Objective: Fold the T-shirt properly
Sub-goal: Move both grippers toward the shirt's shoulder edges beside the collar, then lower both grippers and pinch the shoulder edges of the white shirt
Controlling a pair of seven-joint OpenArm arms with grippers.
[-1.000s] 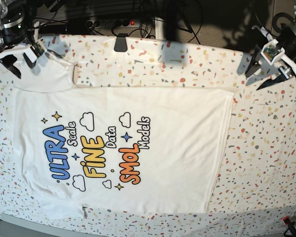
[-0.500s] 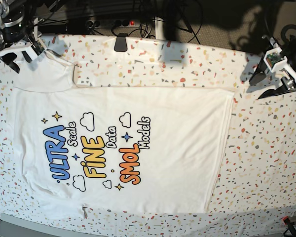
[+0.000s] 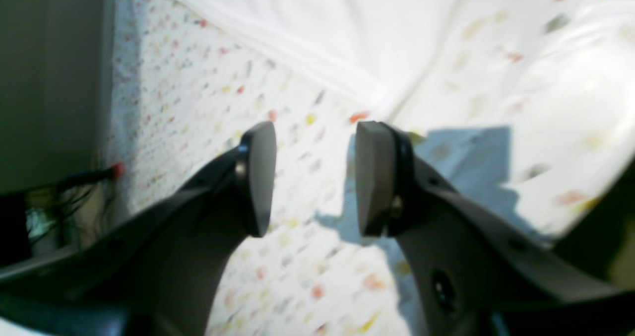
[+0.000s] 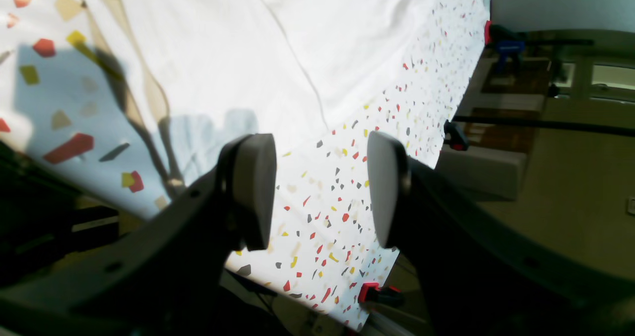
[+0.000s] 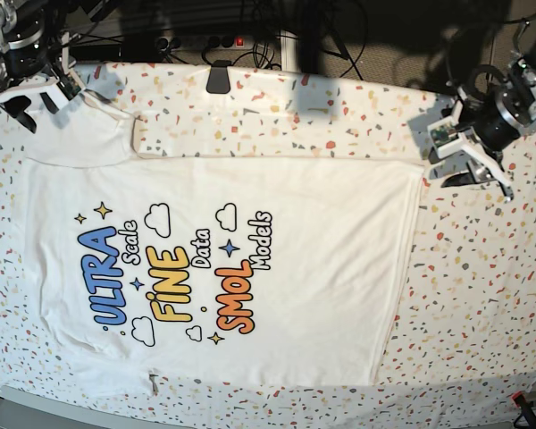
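The T-shirt (image 5: 223,268) lies flat with its print facing up on the speckled tablecloth (image 5: 482,295), which covers the whole table; behind the far edge I see dark cables (image 5: 250,36), and red clamps (image 4: 372,292) hold the cloth at its border. My left gripper (image 5: 469,161) hangs just beside the shirt's hem corner, its jaws apart and holding nothing, above the hem (image 3: 307,63). My right gripper (image 5: 31,94) is at the sleeve (image 5: 89,130) near the far corner, also with a clear gap between its pads (image 4: 253,192) and nothing inside.
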